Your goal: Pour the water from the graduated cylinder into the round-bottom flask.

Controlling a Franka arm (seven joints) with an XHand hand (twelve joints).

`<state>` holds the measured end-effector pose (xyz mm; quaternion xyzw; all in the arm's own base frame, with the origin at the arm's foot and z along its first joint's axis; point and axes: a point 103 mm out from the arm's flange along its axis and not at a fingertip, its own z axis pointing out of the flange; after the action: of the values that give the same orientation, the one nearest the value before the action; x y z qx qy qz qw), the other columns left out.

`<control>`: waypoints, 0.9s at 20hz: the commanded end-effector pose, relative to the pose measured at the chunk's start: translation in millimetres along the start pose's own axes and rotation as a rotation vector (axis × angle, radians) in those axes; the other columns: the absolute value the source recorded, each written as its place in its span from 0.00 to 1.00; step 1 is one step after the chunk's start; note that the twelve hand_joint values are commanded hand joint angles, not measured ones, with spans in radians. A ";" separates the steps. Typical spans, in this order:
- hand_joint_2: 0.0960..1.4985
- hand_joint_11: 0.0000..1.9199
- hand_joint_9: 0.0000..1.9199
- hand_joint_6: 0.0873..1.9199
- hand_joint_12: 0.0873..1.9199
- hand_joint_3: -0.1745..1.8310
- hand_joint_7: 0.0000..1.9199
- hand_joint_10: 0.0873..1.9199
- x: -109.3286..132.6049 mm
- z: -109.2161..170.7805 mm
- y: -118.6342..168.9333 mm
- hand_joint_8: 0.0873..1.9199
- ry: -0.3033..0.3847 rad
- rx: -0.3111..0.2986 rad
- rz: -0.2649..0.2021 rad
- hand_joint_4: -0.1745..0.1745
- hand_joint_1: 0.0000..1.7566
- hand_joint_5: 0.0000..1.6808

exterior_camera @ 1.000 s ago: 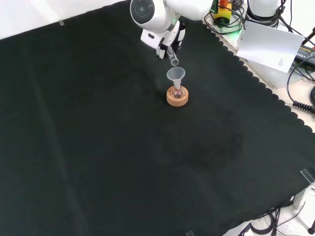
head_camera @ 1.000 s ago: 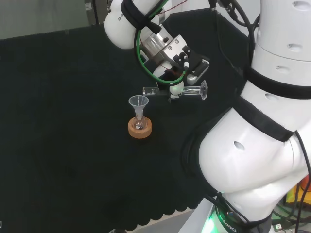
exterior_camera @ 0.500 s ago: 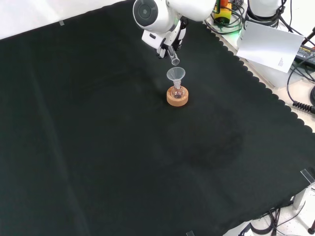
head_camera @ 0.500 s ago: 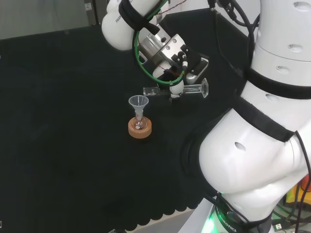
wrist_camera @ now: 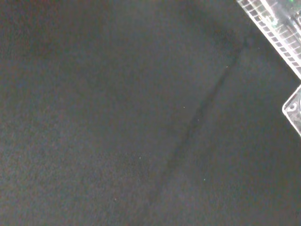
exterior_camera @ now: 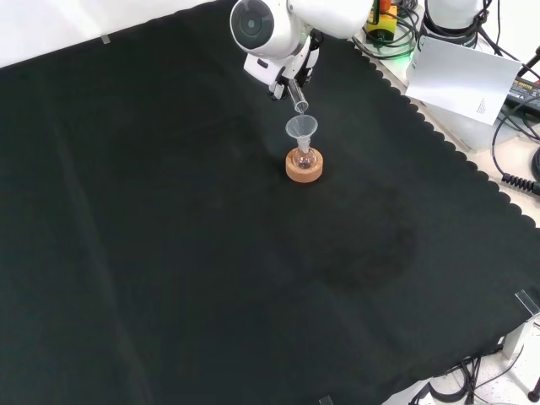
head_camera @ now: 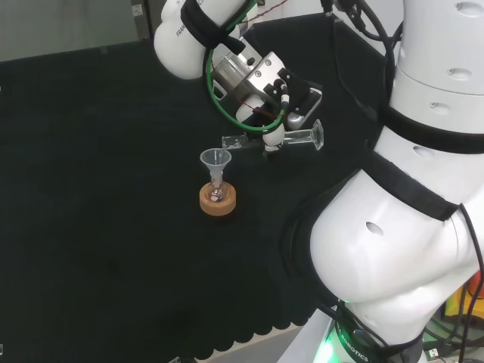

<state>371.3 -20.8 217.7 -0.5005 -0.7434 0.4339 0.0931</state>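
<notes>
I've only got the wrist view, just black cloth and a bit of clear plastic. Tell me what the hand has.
Observer: The hand is curled round the cylinder, held about level in the head view.
Operator: Give me the mouth's position against the funnel.
Observer: In the front view the mouth sits just above the funnel, a little behind its rim.
Operator: Say what's under the funnel.
Observer: The flask, sitting in a cork ring.

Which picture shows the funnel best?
The head view: the funnel stands clear against the black cloth, sideways on, its cone and stem plain. In the front view it is smaller, just below the tube's mouth.
</notes>
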 end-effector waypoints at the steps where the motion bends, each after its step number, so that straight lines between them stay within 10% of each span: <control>1: 0.72 0.64 0.73 0.50 0.36 0.09 0.53 0.00 2.0 -2.8 -0.4 0.49 -0.024 0.012 0.007 0.00 0.72 0.58; 18: 0.72 0.64 0.73 0.50 0.36 0.09 0.52 0.00 5.2 -11.0 2.8 0.49 -0.121 0.038 0.035 0.00 0.72 0.58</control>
<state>375.8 -11.6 219.9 -0.4867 -0.7324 0.4728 0.0566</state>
